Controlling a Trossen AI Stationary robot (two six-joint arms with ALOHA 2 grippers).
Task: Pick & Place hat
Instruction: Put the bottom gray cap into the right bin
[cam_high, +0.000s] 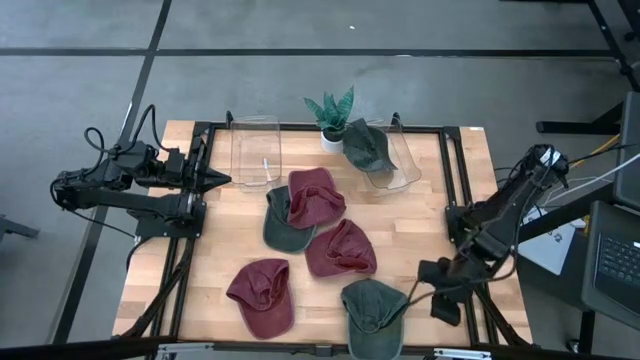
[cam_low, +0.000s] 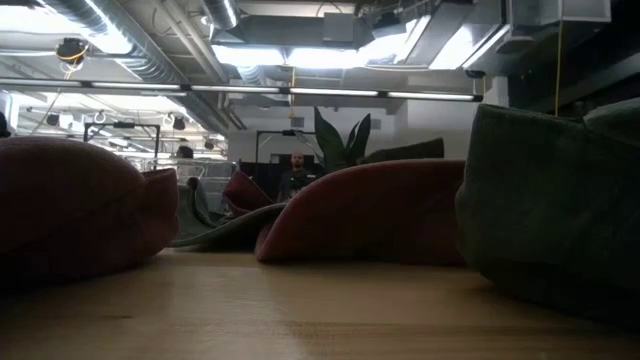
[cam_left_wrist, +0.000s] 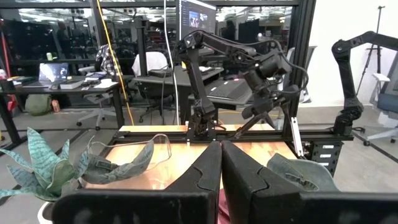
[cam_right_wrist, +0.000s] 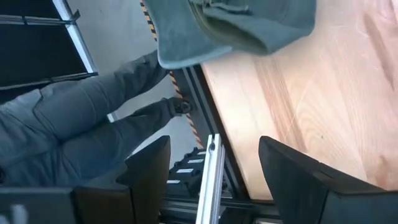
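Several caps lie brim-down or on their crowns on the wooden table (cam_high: 215, 250). Nearest my right gripper is a green hat (cam_high: 372, 315) at the near edge, which the right wrist view shows as the green hat (cam_right_wrist: 236, 25). My right gripper (cam_high: 428, 290) hangs open above the table's near right corner, its fingers (cam_right_wrist: 149, 168) tilted down with nothing between them. Red hats (cam_high: 262, 293) (cam_high: 340, 248) (cam_high: 315, 197) lie mid-table, the last on a green hat (cam_high: 283, 222). Another green hat (cam_high: 368, 145) rests in the right clear bin (cam_high: 400, 165). My left gripper (cam_high: 218, 181) waits shut at the left edge.
A second clear bin (cam_high: 257, 150) stands at the far left and a potted plant (cam_high: 331, 112) between the bins. Black frame rails (cam_right_wrist: 208, 180) border the table. A person's grey-trousered legs (cam_right_wrist: 68, 118) stand beyond the near right corner. Bare wood lies along the table's left side.
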